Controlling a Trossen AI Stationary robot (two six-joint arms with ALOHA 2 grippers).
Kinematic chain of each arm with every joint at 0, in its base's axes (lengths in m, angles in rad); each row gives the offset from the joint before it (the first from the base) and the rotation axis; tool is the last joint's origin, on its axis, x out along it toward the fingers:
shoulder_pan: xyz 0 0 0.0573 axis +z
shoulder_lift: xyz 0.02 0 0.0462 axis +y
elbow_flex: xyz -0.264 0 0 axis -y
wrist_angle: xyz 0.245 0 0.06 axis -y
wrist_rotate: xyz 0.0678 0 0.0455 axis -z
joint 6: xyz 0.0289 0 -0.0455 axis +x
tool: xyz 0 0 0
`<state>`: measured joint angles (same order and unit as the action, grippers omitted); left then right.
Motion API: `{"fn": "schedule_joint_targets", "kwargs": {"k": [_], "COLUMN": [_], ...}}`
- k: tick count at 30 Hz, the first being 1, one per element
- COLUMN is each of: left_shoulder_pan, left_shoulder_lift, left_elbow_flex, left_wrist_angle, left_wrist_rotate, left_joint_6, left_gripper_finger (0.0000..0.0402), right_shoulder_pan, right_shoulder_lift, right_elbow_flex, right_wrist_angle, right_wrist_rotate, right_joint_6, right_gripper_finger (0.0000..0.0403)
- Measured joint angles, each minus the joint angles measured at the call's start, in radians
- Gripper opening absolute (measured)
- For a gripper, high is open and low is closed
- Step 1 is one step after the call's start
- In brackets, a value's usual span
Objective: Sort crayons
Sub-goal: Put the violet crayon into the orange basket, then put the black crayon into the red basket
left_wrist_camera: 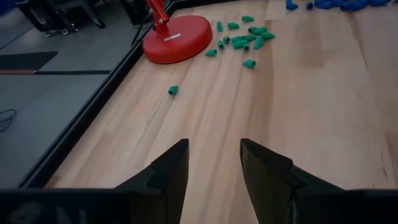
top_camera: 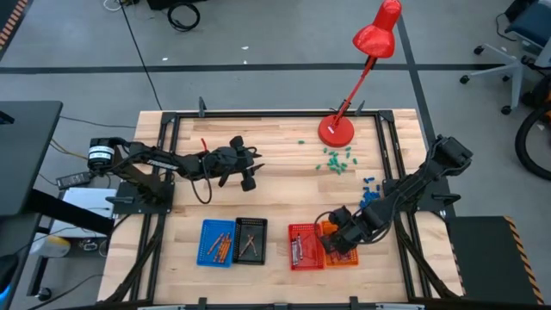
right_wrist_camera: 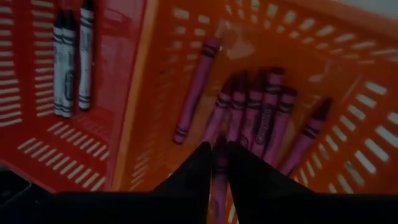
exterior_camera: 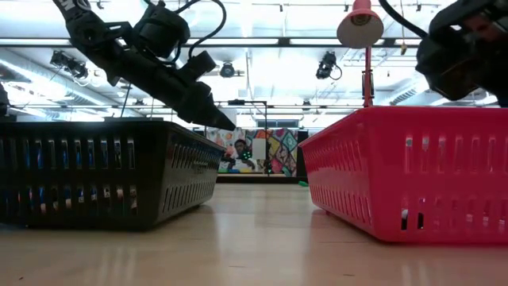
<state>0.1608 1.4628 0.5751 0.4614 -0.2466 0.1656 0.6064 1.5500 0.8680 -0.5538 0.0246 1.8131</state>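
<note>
Currently, the right gripper (right_wrist_camera: 217, 163) is held over the orange slotted plastic basket (right_wrist_camera: 348, 56), its dark fingers nearly together around the end of a magenta paper-wrapped crayon (right_wrist_camera: 217, 180). More magenta crayons (right_wrist_camera: 255, 115) are seen lying inside that basket, while grey-white crayons (right_wrist_camera: 71, 59) lie in the red slotted basket (right_wrist_camera: 118, 93) just beside it. The left gripper (left_wrist_camera: 214, 165) is kept well apart from the orange basket, above bare wooden tabletop (left_wrist_camera: 323, 106), fingers parted and holding nothing.
</note>
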Motion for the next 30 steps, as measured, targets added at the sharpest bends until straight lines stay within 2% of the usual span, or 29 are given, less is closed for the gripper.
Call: {"fn": "schedule_joint_targets", "kwargs": {"k": [13,21,25,30], "left_shoulder_pan": [-0.001,-0.003,-0.013,-0.048], "left_shoulder_lift": [0.000,0.000,0.000,0.000], "left_elbow_flex": [0.000,0.000,0.000,0.000], "left_wrist_angle": [0.001,-0.085,-0.165,-0.249], "left_wrist_rotate": [0.000,0.000,0.000,0.000], "left_joint_6": [0.007,-0.020,-0.065,-0.110], "left_gripper_finger": [0.0157,0.0157,0.0157,0.0157], "right_shoulder_pan": [-0.013,-0.015,-0.032,-0.089], "right_shoulder_lift": [-0.034,-0.168,-0.194,-0.195], "right_elbow_flex": [0.000,0.000,0.000,0.000], "right_wrist_angle": [-0.038,-0.124,-0.120,-0.108], "right_wrist_rotate": [0.024,0.267,0.402,0.507], "right_joint_6": [-0.033,-0.137,-0.269,-0.481], "right_gripper_finger": [0.0091,0.0089,0.0089,0.0089]}}
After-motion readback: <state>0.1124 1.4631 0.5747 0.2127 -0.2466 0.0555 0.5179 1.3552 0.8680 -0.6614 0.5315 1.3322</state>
